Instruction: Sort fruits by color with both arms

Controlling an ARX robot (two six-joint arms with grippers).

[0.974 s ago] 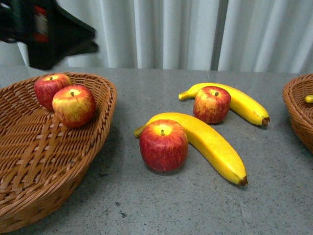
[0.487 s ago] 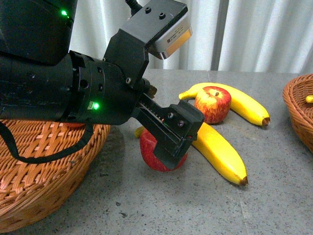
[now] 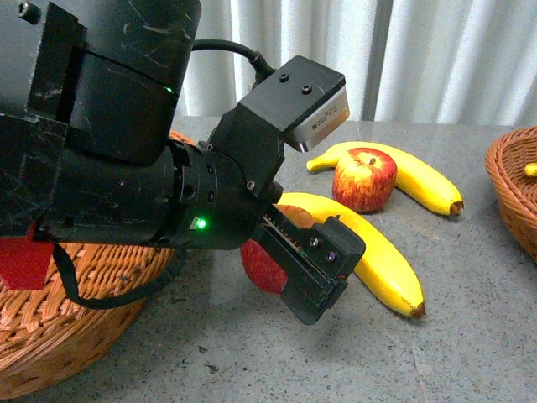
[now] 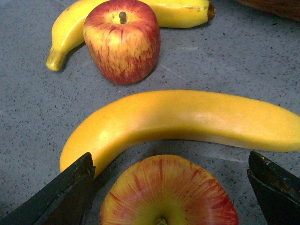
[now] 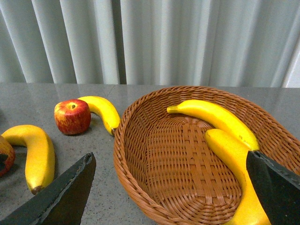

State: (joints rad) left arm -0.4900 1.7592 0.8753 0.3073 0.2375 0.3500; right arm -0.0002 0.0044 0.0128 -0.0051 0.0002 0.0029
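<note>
**Left hand poised over an apple**

The left hand [image 4: 169,161] hung spread wide and gripped nothing. A red apple [image 4: 168,197] sat between its 2 fingers [image 4: 70,197], and as far as I could tell neither one touched it. Just beyond the hand lay a near banana [image 4: 187,119], curving close around that apple. Further beyond, a far apple [image 4: 122,40] rested against a far banana [image 4: 65,33].

I took this for the pick of a red fruit, likely bound for the left basket [image 3: 50,336] beside the arm. The next move called for closing squarely on the apple's sides without nudging the near banana, then lifting.

The right hand [image 5: 168,157] was likewise spread and empty short of the right basket [image 5: 140,154], which held 2 stored bananas [image 5: 215,117].

A small label [image 3: 325,117] on the left wrist's camera box was too fine to read, and I saw no brand.
</note>
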